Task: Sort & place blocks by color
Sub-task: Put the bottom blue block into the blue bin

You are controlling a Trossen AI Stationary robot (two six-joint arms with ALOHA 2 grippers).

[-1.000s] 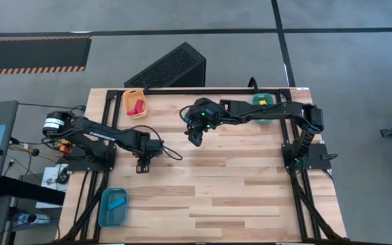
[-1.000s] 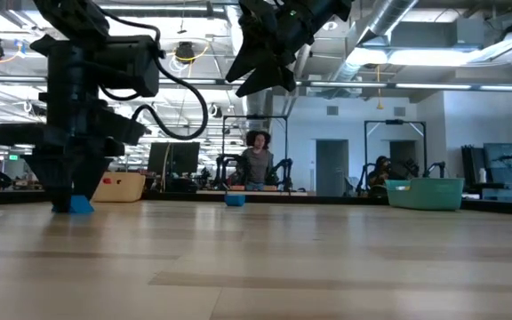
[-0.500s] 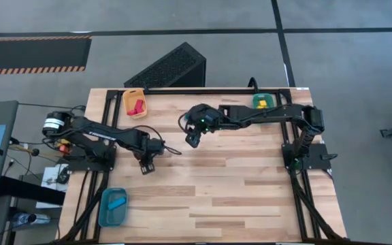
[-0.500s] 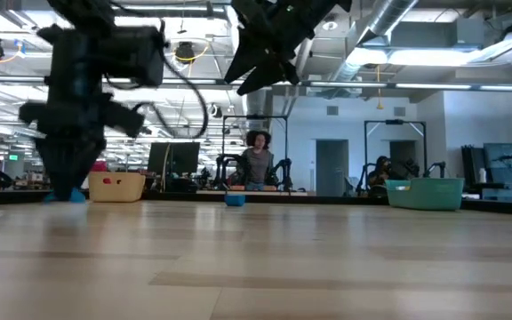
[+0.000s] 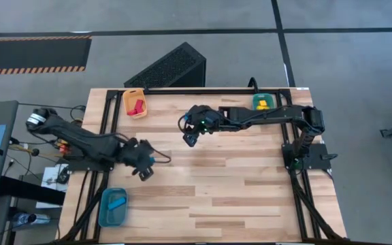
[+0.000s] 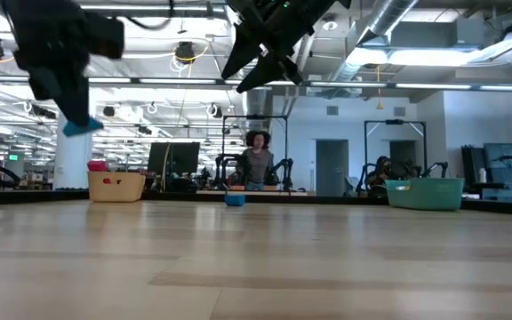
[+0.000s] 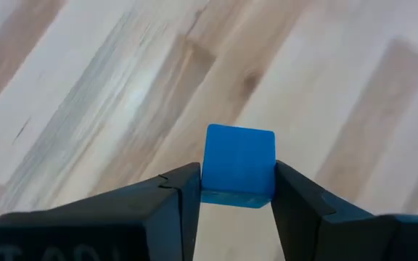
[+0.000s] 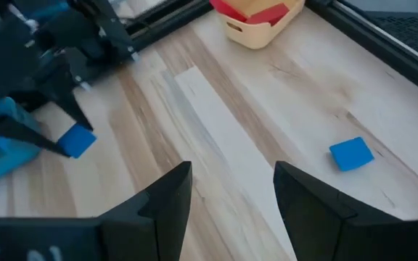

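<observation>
Left arm extends from its base at the table's left edge toward the table's left-centre, wrist angled down; left claw [image 5: 143, 169] raised clear of the table, its two dark fingers [image 7: 169, 210] pressed against opposite faces of a blue cube [image 7: 239, 165], which is gripped between them; right arm reaches from its base on the right side across the far half of the table toward the middle; right claw [image 8: 231, 192] held high above the table, fingers spread apart, nothing between them.

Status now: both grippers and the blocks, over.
Left gripper shut on blue cube, lifted. Right gripper open, above second blue block on table. Nothing in the way.
</observation>
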